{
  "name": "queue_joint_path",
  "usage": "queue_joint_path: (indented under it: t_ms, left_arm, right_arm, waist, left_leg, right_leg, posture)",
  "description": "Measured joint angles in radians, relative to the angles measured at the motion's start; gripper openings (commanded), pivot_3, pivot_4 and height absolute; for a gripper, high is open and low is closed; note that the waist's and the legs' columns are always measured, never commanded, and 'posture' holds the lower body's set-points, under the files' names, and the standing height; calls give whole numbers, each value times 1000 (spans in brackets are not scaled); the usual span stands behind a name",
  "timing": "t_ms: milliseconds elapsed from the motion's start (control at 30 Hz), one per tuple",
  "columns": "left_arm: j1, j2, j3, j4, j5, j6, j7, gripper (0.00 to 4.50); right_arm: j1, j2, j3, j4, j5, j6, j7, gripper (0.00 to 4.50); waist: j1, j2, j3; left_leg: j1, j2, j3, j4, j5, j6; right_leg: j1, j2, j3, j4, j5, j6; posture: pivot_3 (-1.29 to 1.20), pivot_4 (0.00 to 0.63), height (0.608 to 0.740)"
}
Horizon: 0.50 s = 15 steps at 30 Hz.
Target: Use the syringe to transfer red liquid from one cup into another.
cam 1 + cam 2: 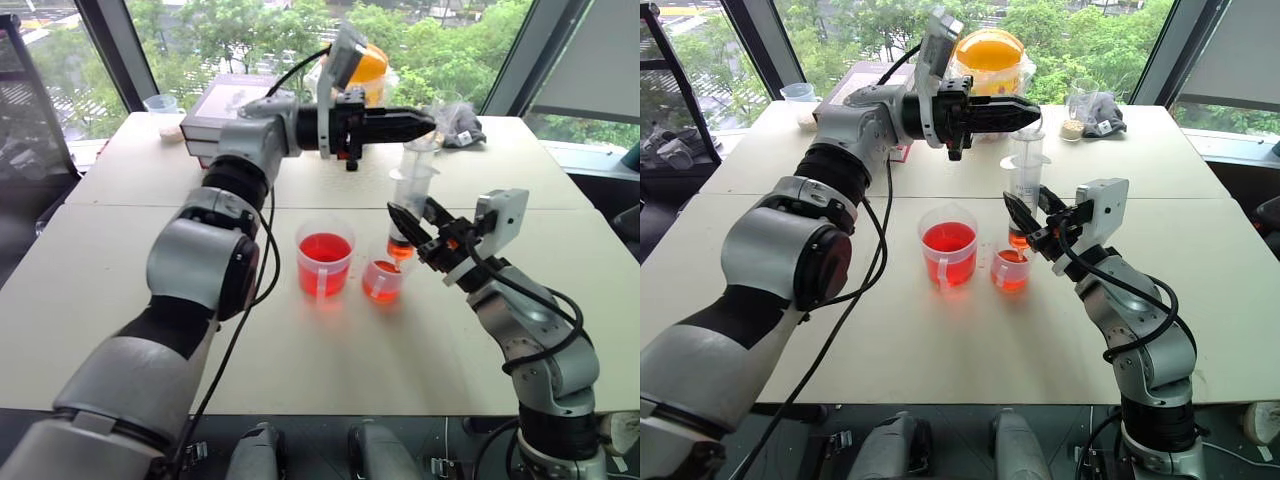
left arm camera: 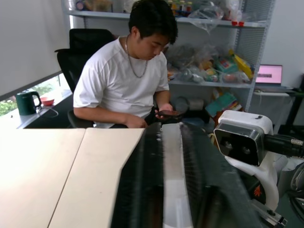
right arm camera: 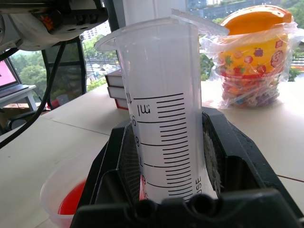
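Syringe point(image 1: 412, 190) stands upright near the middle of the bench point(image 1: 120, 300), with its tip over a small cup point(image 1: 381, 281) holding red liquid and some red showing at the bottom of its barrel. The right gripper point(image 1: 412, 225) reaches in from the right, and its fingers point(image 3: 223, 156) are clamped on the lower barrel. Just left of the small cup sits a larger cup point(image 1: 324, 258), partly filled with red liquid.

The left gripper point(image 1: 420, 124) reaches across from the left to the top of the plunger. Its fingers point(image 2: 142, 180) are drawn together, though I cannot tell if they pinch the plunger. At the far edge lie stacked books point(image 1: 225, 105) and an orange-lidded jar point(image 1: 990, 50) wrapped in plastic. A person point(image 2: 130, 76) sits beyond the bench.
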Motion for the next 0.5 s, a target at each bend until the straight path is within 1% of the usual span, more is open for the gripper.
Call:
queue_joint_path:
  t_ms: [500]
  left_arm:
    - [20,-11,11,-14,35,-37,-12,14]
  right_arm:
    - [-40,-33,-3,7,-4,41,0,1441]
  waist:
    - [1,0,0]
  left_leg:
    - [0,0,0,0,0,0]
  right_leg:
    - [0,0,0,0,0,0]
  posture:
    - [0,150,740]
